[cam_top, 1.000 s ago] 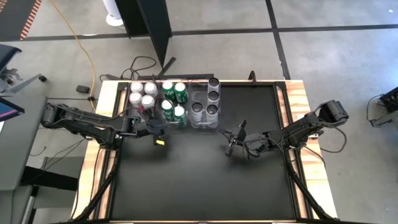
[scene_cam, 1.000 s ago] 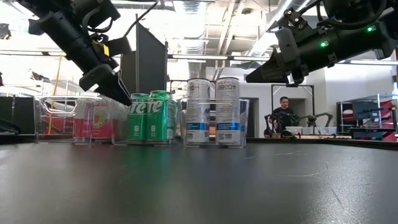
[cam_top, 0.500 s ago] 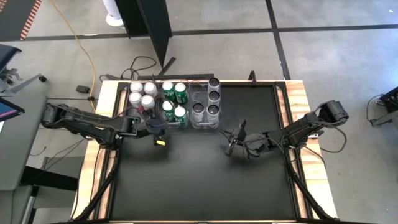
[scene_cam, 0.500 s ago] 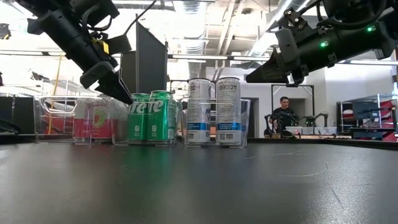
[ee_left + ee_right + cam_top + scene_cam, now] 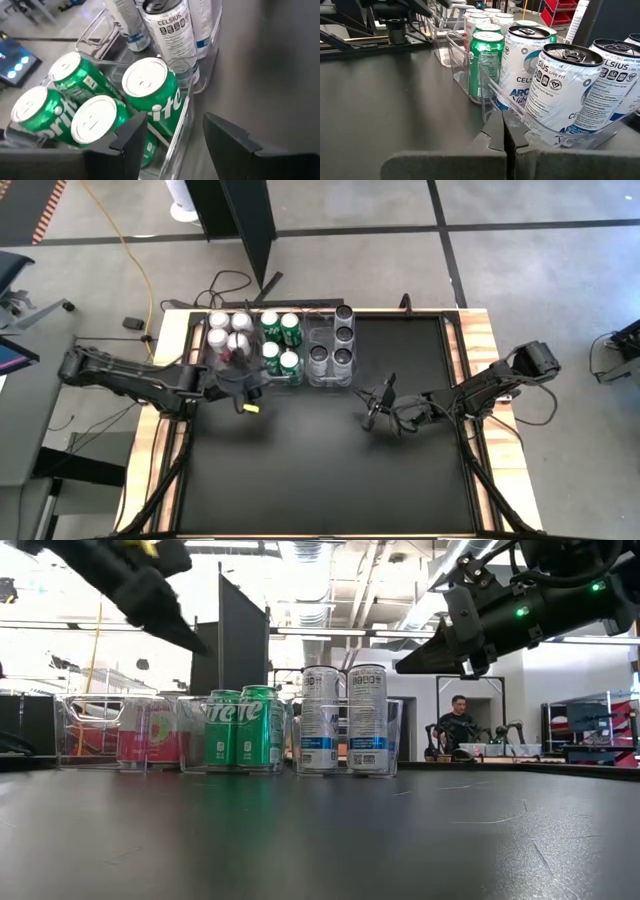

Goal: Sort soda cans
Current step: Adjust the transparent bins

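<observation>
Three clear bins stand side by side at the table's far edge. The left one holds red-pink soda cans (image 5: 225,332), the middle one green cans (image 5: 280,342) (image 5: 147,95), and the right one white-and-silver cans (image 5: 330,342) (image 5: 560,85). All the cans stand upright on the bin floors. My left gripper (image 5: 256,386) (image 5: 175,137) hangs open just above and near of the green bin's near end, with nothing between its fingers. My right gripper (image 5: 372,410) (image 5: 505,132) is shut and empty. It hangs above the table's middle, near and right of the white cans.
The dark table top (image 5: 320,470) stretches bare from the bins to the near edge. The bins' thin clear walls (image 5: 186,107) rise most of the way up the cans. A person (image 5: 455,720) sits in the room far behind the table.
My left gripper has risen from beside the green cans to well above their tops. It has also drawn back a little toward the table's left edge. The cans and my right arm have kept still.
</observation>
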### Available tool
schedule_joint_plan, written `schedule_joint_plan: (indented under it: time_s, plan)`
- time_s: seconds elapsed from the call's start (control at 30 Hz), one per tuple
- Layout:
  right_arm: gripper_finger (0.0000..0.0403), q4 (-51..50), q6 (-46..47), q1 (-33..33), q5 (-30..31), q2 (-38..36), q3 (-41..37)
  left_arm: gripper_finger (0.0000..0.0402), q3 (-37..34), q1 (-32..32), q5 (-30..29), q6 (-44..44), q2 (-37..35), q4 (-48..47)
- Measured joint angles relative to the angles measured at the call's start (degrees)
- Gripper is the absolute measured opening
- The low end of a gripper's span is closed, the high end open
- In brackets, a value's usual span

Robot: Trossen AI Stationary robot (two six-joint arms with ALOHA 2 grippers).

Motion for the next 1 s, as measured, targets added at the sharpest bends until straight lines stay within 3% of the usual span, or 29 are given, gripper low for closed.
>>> schedule_joint_plan:
  time_s: [0.23,0.47,0.6,0.7,1.0]
  plan:
    - [0.0,-0.1,0.2,0.6,0.0,0.0,0.0,0.0152,0.0,-9.3,-2.9,-17.7,-6.4,-18.2]
    - [0.0,-0.1,0.2,0.4,0.0,0.0,0.0,0.005,0.0,-17.5,-4.2,-35.2,-6.3,-33.6]
    - [0.0,0.1,0.2,0.4,0.0,0.0,0.0,0.0007,0.0,-16.6,-6.0,-42.9,-4.8,-41.4]
    - [0.0,0.3,0.2,0.3,0.0,0.0,0.0,0.0009,0.0,-14.7,-6.4,-46.4,-2.8,-44.6]
    - [0.0,0.6,0.1,0.4,0.0,0.0,0.0,0.0011,0.0,-7.7,-5.2,-45.3,4.5,-42.7]
